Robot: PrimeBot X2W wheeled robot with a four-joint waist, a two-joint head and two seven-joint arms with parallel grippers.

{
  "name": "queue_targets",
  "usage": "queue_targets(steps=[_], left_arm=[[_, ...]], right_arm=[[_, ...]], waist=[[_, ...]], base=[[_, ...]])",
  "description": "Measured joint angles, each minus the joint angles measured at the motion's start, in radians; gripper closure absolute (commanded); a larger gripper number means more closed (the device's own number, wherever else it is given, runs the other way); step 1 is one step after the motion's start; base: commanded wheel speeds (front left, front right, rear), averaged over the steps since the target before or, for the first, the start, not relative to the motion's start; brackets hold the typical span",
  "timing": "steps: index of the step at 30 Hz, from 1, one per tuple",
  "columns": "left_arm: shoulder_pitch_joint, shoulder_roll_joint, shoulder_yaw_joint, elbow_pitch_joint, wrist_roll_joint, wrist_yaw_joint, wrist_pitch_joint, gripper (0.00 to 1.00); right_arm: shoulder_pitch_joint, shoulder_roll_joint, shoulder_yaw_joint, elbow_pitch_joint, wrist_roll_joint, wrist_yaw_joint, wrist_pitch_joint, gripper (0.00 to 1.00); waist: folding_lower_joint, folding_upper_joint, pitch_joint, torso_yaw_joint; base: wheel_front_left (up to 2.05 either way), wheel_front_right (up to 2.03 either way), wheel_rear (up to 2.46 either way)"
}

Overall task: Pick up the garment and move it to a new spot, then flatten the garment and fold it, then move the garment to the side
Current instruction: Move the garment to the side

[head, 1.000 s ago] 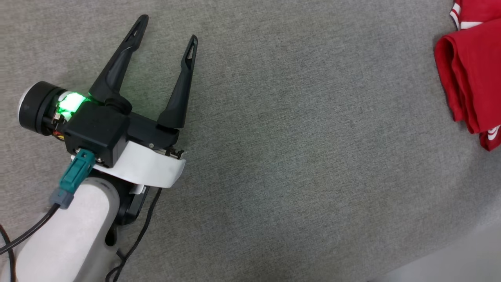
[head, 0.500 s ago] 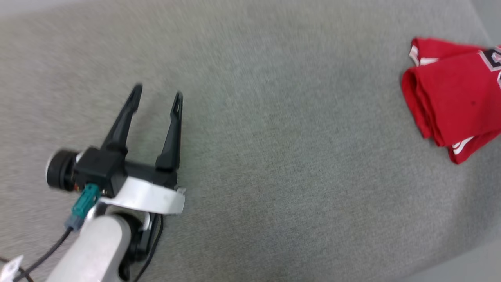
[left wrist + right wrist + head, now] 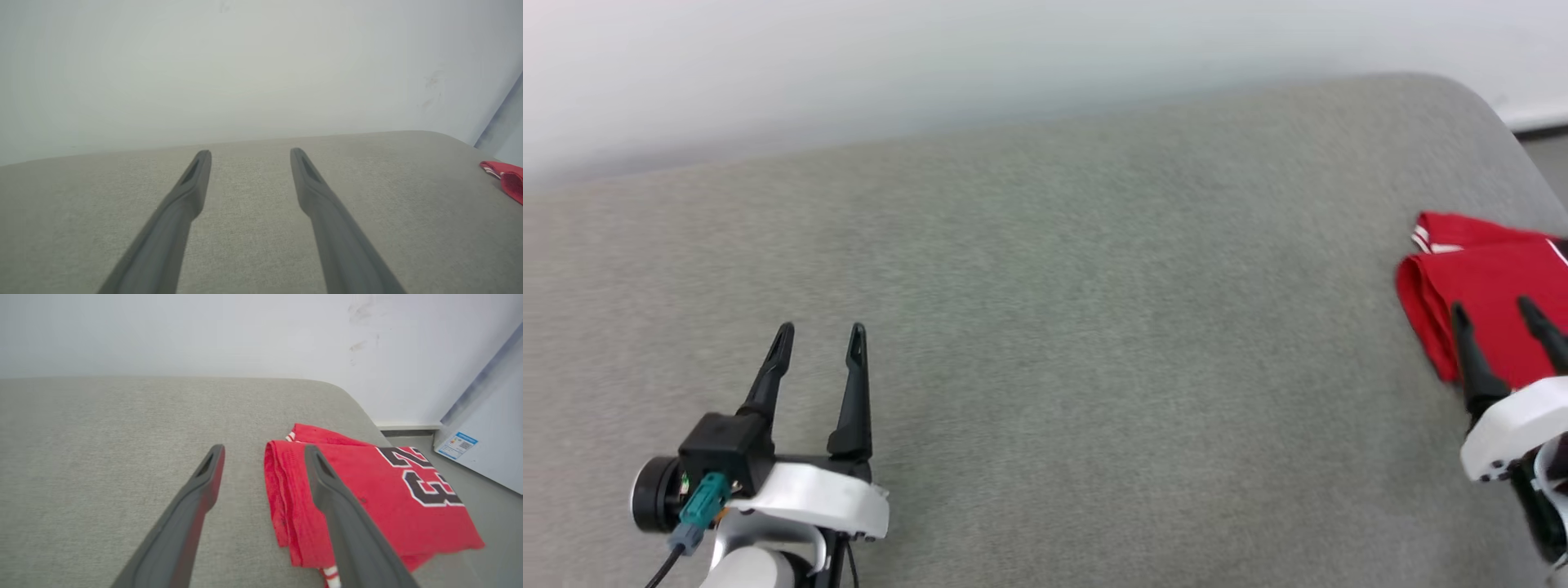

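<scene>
The garment [image 3: 1494,302], a red jersey folded into a compact stack, lies at the right end of the grey cushioned surface [image 3: 1094,327]. Black white-outlined numbers show on the garment's [image 3: 380,490] top face, and a sliver of the garment [image 3: 508,179] shows at the far right. My right gripper [image 3: 1493,309] hovers open just in front of it, holding nothing; the right gripper [image 3: 263,451] has one finger over the fold's left edge. My left gripper [image 3: 818,333] stands open and empty at the lower left, far from the garment; the left gripper [image 3: 250,153] points along bare fabric.
A pale wall [image 3: 1013,57] runs behind the surface. The surface's rounded right edge [image 3: 1503,114] drops off just past the garment. A white appliance or box with a label [image 3: 490,437] stands on the floor to the right.
The head camera has tilted up, bringing the wall into view. My right gripper has come into view at the lower right, open near the garment. The garment lies as before.
</scene>
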Motion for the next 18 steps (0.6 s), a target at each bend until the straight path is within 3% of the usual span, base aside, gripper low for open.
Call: queue_targets(steps=[9,18], left_arm=[[0.069,0.019,0.048,0.054,-0.023,0.021,-0.009,0.0],[0.16,0.03,0.035,0.074,-0.036,0.021,-0.012,0.0]], right_arm=[[0.118,0.077,0.052,-0.197,0.029,0.0,-0.044,0.0],[0.318,0.159,0.036,-0.38,-0.01,0.0,-0.03,0.0]], waist=[[-0.0001,0.0,-0.096,0.11],[-0.0002,0.0,-0.186,0.151]], base=[[0.0,0.0,0.0],[0.0,0.0,0.0]])
